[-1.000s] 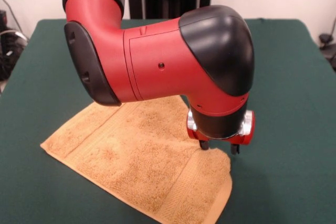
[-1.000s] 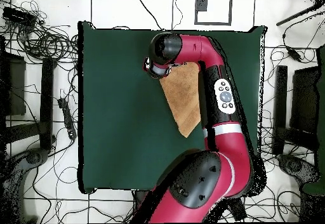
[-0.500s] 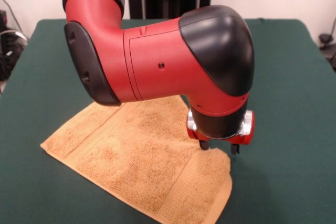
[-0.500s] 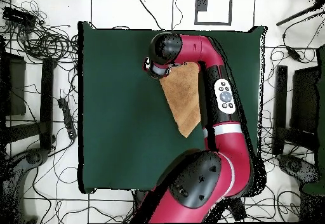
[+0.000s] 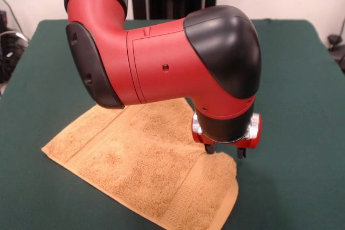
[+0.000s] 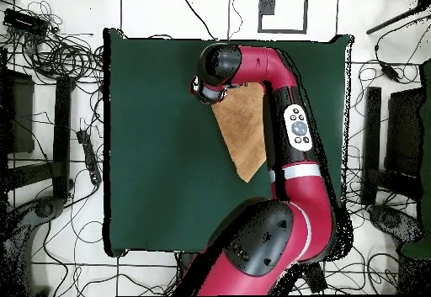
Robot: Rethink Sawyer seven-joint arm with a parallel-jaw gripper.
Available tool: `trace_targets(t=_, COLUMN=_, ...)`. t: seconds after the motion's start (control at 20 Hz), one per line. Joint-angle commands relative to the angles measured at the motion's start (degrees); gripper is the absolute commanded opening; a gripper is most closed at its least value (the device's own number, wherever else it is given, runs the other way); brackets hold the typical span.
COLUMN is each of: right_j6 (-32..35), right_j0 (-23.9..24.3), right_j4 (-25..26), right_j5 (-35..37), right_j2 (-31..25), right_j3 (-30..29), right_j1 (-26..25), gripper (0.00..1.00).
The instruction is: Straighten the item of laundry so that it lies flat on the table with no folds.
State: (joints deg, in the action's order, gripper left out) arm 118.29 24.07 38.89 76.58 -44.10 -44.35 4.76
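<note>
- Gripper (image 5: 225,151) fingers (image 5: 208,148) stand apart, gripping nothing; the tips are at the towel's (image 5: 145,162) corner (contact unclear).
- Towel lies spread on the green table (image 5: 302,106), partly under the arm.

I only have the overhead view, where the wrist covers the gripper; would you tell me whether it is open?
Observer: Yes, open: in the front view the gripper has its fingers apart.
Operator: Where are the tips relative to the towel?
Observer: One finger is over the towel near its corner; the other is past the edge, over the table.
Operator: Is it flat?
Observer: Its near edge looks two layers thick, so probably folded.
</note>
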Motion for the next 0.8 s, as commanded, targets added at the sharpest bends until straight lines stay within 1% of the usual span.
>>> trace_targets(t=0.05, right_j6=-14.01, right_j0=-1.65, right_j4=3.45, right_j5=-5.53, right_j2=4.08, right_j3=-3.5, right_j1=-2.83, gripper=1.0)
trace_targets(t=0.1, right_j6=-13.78, right_j0=-1.65, right_j4=3.38, right_j5=-5.44, right_j2=4.07, right_j3=-3.51, right_j1=-2.84, gripper=0.0)
trace_targets(t=0.8, right_j6=-13.06, right_j0=-2.25, right_j4=2.84, right_j5=-5.39, right_j2=4.63, right_j3=-3.18, right_j1=-2.82, gripper=0.0)
